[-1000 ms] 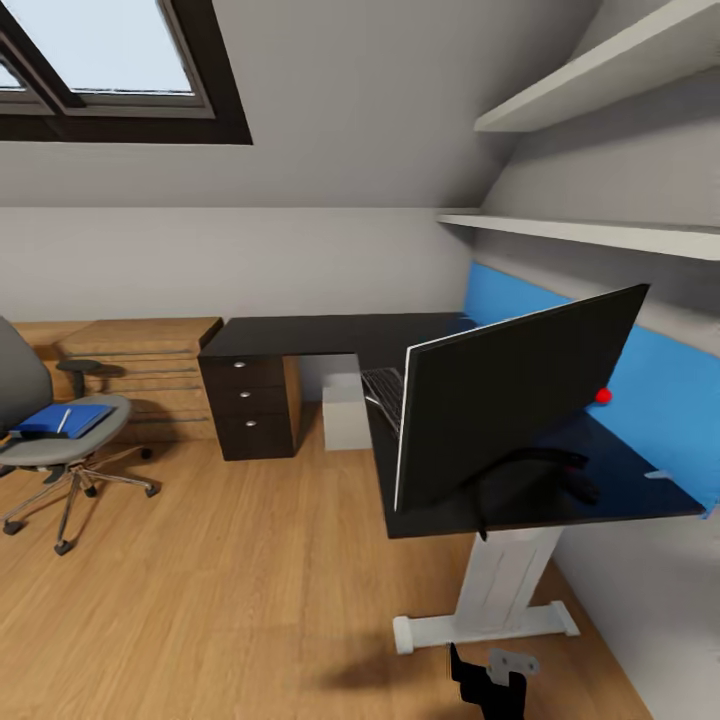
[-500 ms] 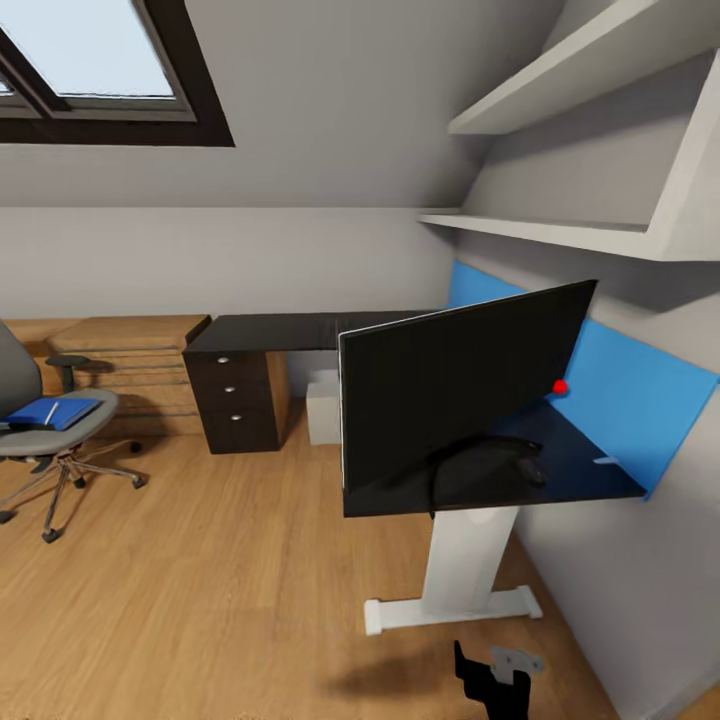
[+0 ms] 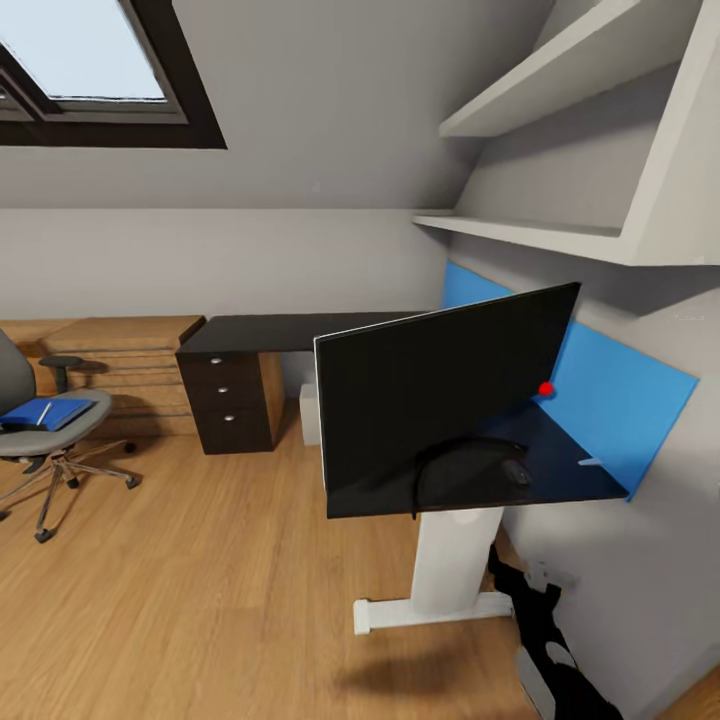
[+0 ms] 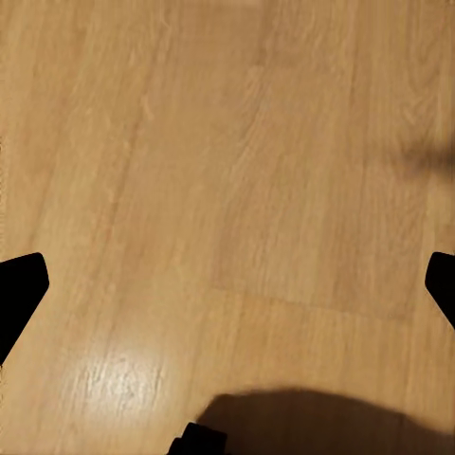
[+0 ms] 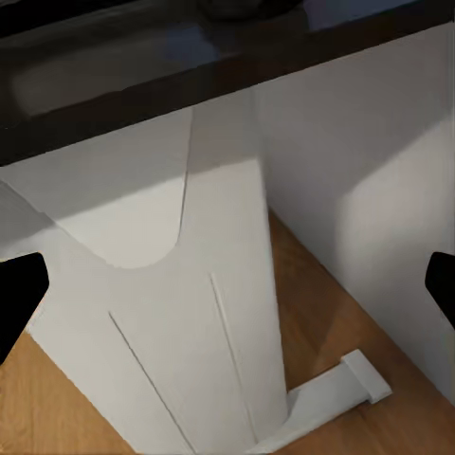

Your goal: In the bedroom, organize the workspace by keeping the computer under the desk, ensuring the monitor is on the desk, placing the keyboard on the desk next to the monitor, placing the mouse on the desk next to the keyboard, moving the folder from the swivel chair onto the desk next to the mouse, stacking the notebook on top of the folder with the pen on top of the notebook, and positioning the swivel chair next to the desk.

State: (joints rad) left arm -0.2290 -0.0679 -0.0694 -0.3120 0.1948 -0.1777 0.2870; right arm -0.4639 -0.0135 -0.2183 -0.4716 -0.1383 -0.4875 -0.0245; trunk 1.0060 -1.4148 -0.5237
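Head view: your right gripper (image 3: 512,575) low beside desk (image 3: 300,330) white leg, monitor (image 3: 445,390) above it; folder (image 3: 45,412) on swivel chair (image 3: 40,440), well left of desk. Wrist views: left gripper (image 4: 227,284) spread over floor (image 4: 237,142); right gripper's fingers (image 5: 19,289) spread, facing desk leg.

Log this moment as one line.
monitor: on desk | mouse: on desk by stand | folder: on chair | left claw: open, over floor | right claw: open, facing desk leg
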